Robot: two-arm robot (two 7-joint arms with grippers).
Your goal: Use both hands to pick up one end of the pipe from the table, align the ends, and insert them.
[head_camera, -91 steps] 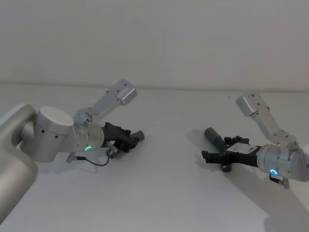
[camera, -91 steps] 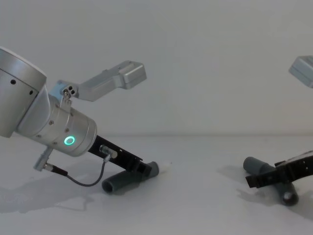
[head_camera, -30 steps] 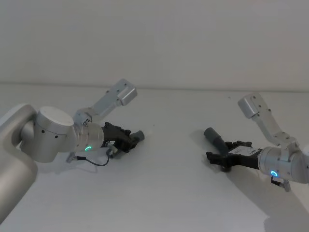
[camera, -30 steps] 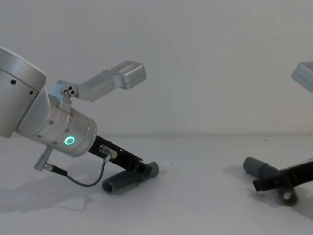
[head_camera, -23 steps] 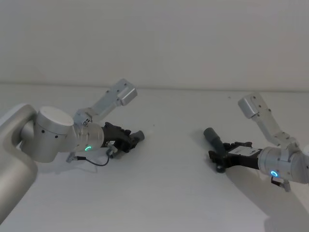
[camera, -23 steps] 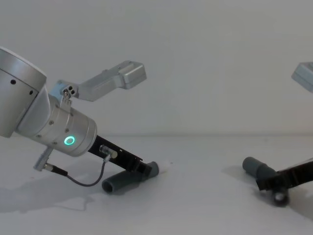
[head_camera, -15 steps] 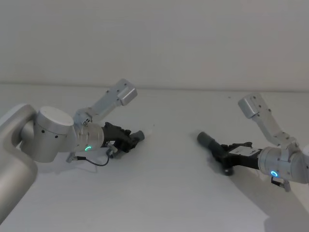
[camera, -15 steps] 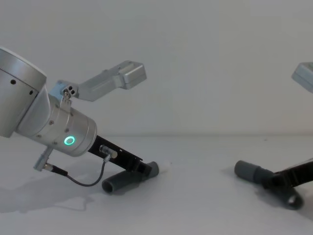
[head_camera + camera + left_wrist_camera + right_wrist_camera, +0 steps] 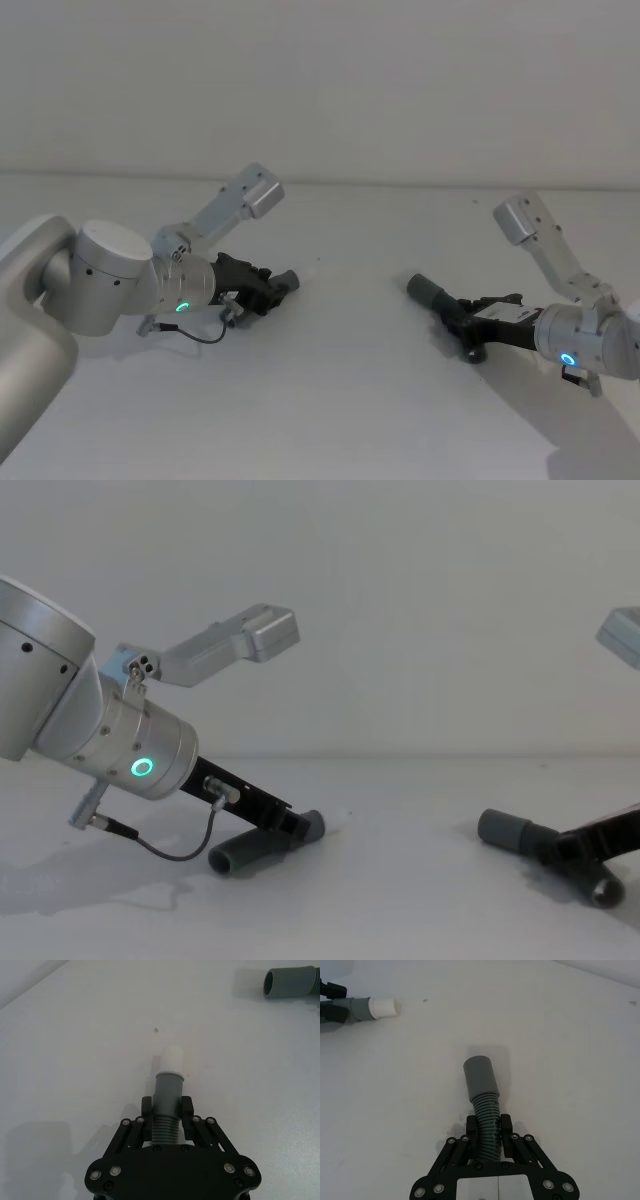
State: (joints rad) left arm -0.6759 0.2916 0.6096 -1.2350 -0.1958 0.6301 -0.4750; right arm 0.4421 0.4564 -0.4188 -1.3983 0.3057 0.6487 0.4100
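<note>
Grasping looks done: left gripper clamps the white-tipped hose piece, right gripper clamps the other piece, both down at the table, well apart. Lifting, aligning and inserting are left.

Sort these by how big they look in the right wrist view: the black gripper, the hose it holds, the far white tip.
1. right gripper, biggest.
2. hose piece it grips.
3. white tip, smallest, though it is farther away, so its real size is unsure.
</note>
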